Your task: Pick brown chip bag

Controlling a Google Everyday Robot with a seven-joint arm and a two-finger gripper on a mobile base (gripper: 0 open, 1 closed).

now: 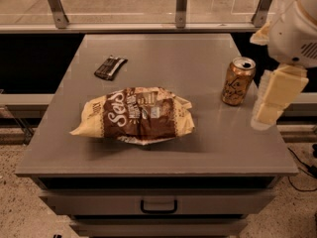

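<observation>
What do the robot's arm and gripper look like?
The gripper, at the right edge beside the table, is pale cream and blocky, like stacked squarish segments. The arm above it is a smooth, rounded white housing with a dark seam. No cables or markings show on them.

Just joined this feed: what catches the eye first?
The brown chip bag lies front-centre on the grey table, the biggest thing there. A gold can stands to its right, and the gripper hangs past the can by the table's right edge, apart from the bag.
</observation>
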